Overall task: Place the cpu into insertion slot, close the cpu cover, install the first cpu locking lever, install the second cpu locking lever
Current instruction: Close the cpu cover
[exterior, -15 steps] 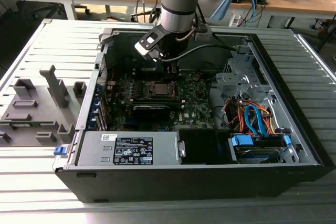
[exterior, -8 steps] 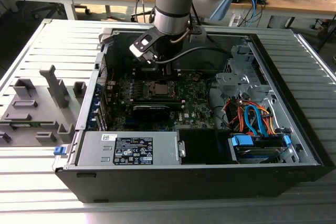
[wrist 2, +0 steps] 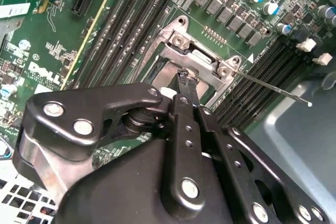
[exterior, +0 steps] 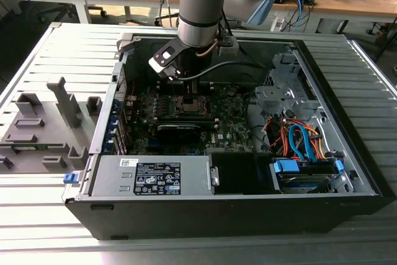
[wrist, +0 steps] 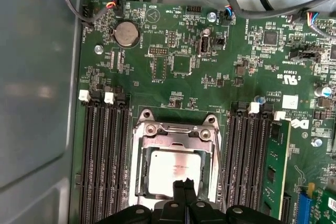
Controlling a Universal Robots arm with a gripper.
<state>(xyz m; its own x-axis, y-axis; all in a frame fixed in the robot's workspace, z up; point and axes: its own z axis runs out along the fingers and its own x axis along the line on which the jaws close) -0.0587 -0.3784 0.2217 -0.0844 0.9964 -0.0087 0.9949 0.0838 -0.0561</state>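
CPU (wrist: 173, 167) sits flat in the insertion slot (wrist: 146, 182) on the green motherboard (wrist: 210, 85), its dull silver top showing through the cut-out of the cpu cover (wrist: 140, 156). In the first wrist view the cover lies down around the chip, with its hinge end towards the coin battery (wrist: 126, 33). A thin locking lever (wrist: 219, 182) runs along one side of the socket; in the second wrist view a thin lever (wrist 2: 273, 88) angles out from a socket corner with its tip free over the memory slots. Whether either lever is latched cannot be told. The gripper (wrist: 184, 184) has its fingers pressed together in both wrist views, nothing visible between them, and the tips (wrist 2: 185, 77) stand over the edge of the chip at the cover's rim; contact cannot be confirmed. Long black memory slots (wrist: 105, 156) flank the socket on both sides, and one green memory module (wrist: 275, 166) stands in the outer bank. In the exterior view the arm reaches down into the open computer case (exterior: 356, 178), with the gripper (exterior: 188, 94) above the socket near the middle of the board. The power supply (exterior: 152, 175) lies along the near wall of the case, blue and orange cables (exterior: 298, 138) are bundled at the exterior view's right, and the case rests on a slatted metal table (exterior: 56, 48) beside a grey fixture (exterior: 46, 122) at the exterior view's left.
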